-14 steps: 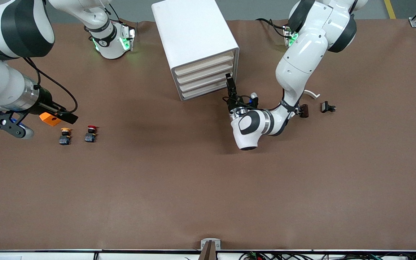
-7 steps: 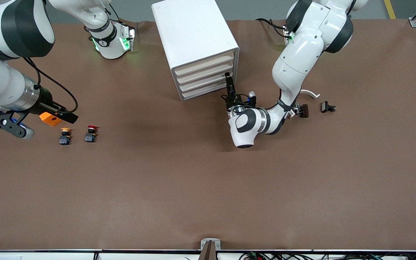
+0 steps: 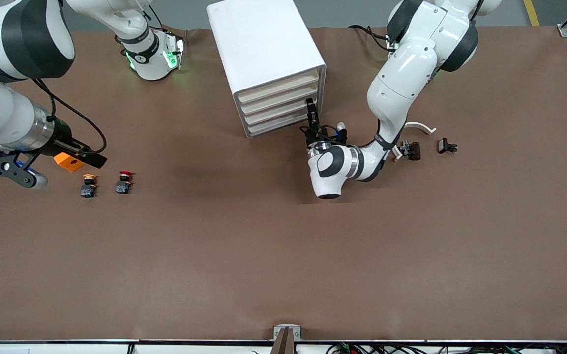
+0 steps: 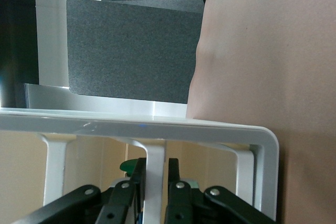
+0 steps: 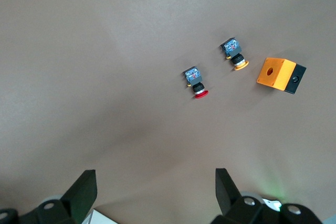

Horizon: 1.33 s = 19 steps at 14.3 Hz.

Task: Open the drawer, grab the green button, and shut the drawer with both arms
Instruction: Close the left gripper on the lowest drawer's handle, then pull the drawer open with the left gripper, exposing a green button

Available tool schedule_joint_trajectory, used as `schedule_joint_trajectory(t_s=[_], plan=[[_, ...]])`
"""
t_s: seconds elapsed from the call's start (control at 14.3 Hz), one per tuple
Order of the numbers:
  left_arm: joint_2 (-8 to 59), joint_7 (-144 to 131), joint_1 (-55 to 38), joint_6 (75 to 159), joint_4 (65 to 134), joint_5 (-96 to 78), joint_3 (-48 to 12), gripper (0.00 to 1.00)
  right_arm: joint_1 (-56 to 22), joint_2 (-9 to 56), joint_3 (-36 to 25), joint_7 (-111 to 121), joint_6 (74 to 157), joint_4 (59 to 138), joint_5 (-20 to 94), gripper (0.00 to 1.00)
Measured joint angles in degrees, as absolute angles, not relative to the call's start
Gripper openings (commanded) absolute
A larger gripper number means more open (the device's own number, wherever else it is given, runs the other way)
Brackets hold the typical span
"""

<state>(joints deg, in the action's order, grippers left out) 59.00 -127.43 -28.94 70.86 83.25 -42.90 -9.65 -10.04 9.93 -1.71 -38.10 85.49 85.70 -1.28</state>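
Note:
The white box cabinet (image 3: pixel 263 54) stands at the middle of the table's robot edge, and all its cream drawer fronts sit flush. My left gripper (image 3: pixel 311 110) is at the cabinet's front, level with one of the lower two drawers (image 3: pixel 276 118). In the left wrist view its fingers (image 4: pixel 137 174) clasp a white lip (image 4: pixel 155 166) of that drawer. The button's green cap (image 4: pixel 127 166) peeks out beside the lip. My right gripper (image 3: pixel 15 172) waits open and empty over the table at the right arm's end; it also shows in the right wrist view (image 5: pixel 155 192).
A yellow-capped button (image 3: pixel 88 185), a red-capped button (image 3: pixel 124 183) and an orange box (image 3: pixel 68 161) lie near my right gripper. Two small black parts (image 3: pixel 411 150) (image 3: pixel 446 145) and a white curved piece (image 3: pixel 421 127) lie toward the left arm's end.
My left arm has shifted toward the cabinet, bringing its gripper up against the drawer fronts. The right arm has not moved.

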Motion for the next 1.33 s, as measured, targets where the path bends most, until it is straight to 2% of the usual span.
schedule_joint_trajectory(t_s=[0.28,0.77,1.33], plan=[[59.0,-127.4,-29.0,70.8,83.2,-42.9,-9.6,0.09,-10.0,9.9,-1.7,-38.0,85.5,85.7,-1.3,1.00],[59.0,-127.4,-28.2,70.8,82.9,-42.9,-9.5,0.10,-10.1,9.9,-1.5,-38.0,85.5,85.7,-1.3,1.00],[59.0,-127.4,-23.2,70.8,80.8,-42.8,-9.1,0.10,-10.2,10.0,-1.4,-38.0,85.5,85.7,-1.3,1.00]])
